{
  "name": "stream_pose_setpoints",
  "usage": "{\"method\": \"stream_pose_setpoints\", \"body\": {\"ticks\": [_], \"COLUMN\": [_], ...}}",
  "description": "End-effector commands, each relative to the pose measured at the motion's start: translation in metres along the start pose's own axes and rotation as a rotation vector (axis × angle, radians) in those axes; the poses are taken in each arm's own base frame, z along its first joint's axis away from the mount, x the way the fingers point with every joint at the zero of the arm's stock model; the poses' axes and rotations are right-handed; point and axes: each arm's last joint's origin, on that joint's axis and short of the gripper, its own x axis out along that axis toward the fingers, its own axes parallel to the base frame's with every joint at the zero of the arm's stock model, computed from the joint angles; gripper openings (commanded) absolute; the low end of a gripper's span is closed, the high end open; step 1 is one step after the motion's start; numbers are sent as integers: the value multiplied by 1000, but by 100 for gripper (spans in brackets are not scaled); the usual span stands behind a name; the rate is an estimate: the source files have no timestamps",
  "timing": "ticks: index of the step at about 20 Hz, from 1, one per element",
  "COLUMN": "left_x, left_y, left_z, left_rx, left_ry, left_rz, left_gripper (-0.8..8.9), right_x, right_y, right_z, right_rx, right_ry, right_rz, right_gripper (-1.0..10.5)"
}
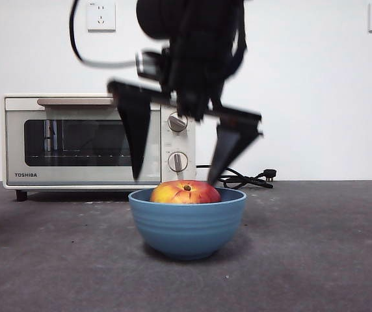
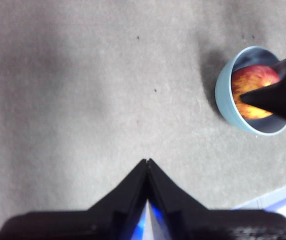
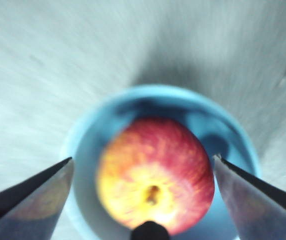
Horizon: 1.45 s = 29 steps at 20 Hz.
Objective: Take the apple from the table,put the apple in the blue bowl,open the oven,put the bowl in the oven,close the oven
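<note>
The right gripper [image 1: 174, 179] hangs just above the bowl [image 1: 187, 224], its two black jaws spread wide apart, one tip over the rim's oven side, the other over the far side. Neither jaw touches the apple [image 1: 185, 192] or the bowl in the front view. From the right wrist view, the jaws frame the apple [image 3: 155, 175] on both sides with a clear gap on the left only, and nothing is held between them.

The apple sits inside the bowl, its top showing just over the rim, stem dimple turned up and toward the front camera. Its skin is red with a yellow-orange patch around the dimple. The bowl stands upright on the table [image 1: 316, 260], in front of the oven [image 1: 95, 140] and apart from it.

The oven stands at the back of the table against the white wall, door closed, tan handle across the top of the dark glass, two knobs on the panel beside the door. Its black cord [image 1: 248, 178] lies on the table behind the bowl.

The left gripper [image 2: 147, 161] has its jaws pressed together, tips meeting, nothing between them. It hovers over bare table [image 2: 83, 100], well apart from the bowl [image 2: 225, 107]. In its view the apple [image 2: 250, 85] shows inside the bowl, partly covered by a dark jaw of the right gripper
</note>
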Motion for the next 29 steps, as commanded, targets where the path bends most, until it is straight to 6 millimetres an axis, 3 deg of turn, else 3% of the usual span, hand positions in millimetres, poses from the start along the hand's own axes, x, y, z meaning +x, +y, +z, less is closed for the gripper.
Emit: {"method": "stream_pose_setpoints", "body": {"ticks": [1, 2, 5, 8, 13, 18, 23, 27, 29], "left_x": [0, 0, 2, 4, 10, 8, 14, 32, 42], "left_y": [-1, -1, -1, -2, -4, -10, -12, -6, -2], "left_z": [4, 6, 14, 33, 88, 148, 196, 222, 232], "left_rx": [36, 42, 59, 62, 75, 120, 116, 104, 80], "left_ry": [-38, -54, -95, -105, -127, -249, -311, -309, -307], "left_rz": [-2, -3, -10, -10, -16, -25, -35, -36, -37], "left_gripper": [-4, -4, -4, -5, -4, -5, -5, -5, -5], "right_x": [-19, -31, -54, -79, -141, -189, -189, -172, -162], "right_y": [8, 11, 12, 6, -10, -46, -85, -98, -100], "right_z": [7, 8, 6, -3, -29, -71, -133, -184, -203], "right_rx": [-55, -84, -132, -141, -146, -66, 67, 179, 207], "right_ry": [0, -1, -24, -68, -205, -304, -336, -374, -401], "right_rz": [3, 0, -2, -108, -267, -274, -292, -231, -121], "right_gripper": [463, 405, 33, 29, 14, -8, -8, -8, -8]}}
